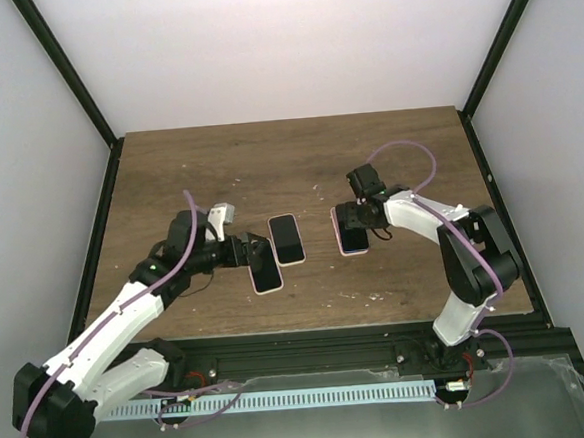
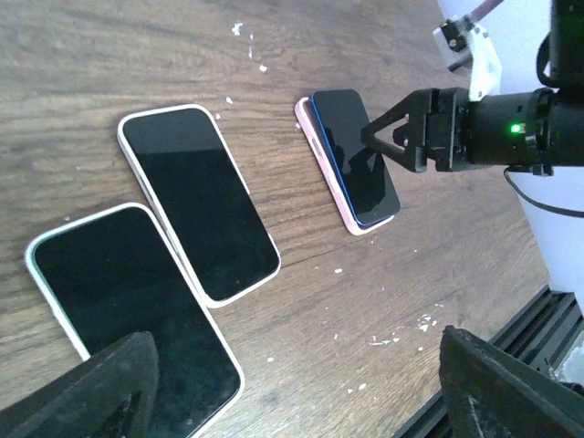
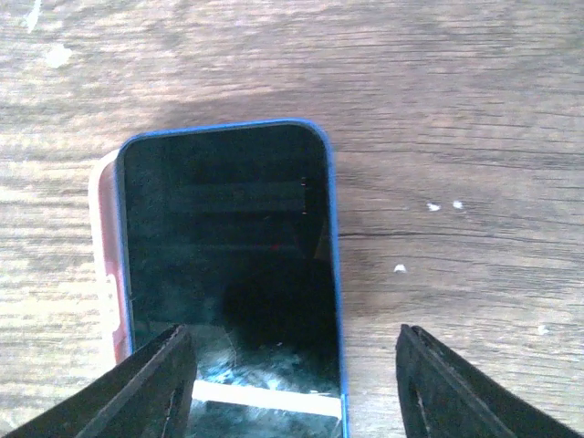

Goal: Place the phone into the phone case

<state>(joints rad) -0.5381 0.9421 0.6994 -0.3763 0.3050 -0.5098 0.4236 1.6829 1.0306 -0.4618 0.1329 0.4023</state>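
Observation:
A blue-edged phone (image 3: 228,265) lies screen up on a pink phone case (image 3: 104,274), shifted so the case's edge shows along one side. The pair sits right of the table's middle, phone (image 1: 352,233) over case (image 1: 337,234), and shows in the left wrist view as phone (image 2: 354,155) and case (image 2: 321,161). My right gripper (image 3: 297,383) is open and low over the phone's far half, one finger (image 3: 151,383) over the screen, the other over bare wood; it shows from above (image 1: 353,218). My left gripper (image 1: 257,253) is open and empty, above the leftmost white phone.
Two other phones with white edges lie screen up left of the cased pair: one (image 2: 196,201) in the middle (image 1: 286,238) and one (image 2: 128,306) nearer my left gripper (image 1: 266,272). White flecks dot the wooden table (image 1: 298,158). The table's black front rail (image 1: 381,338) is close.

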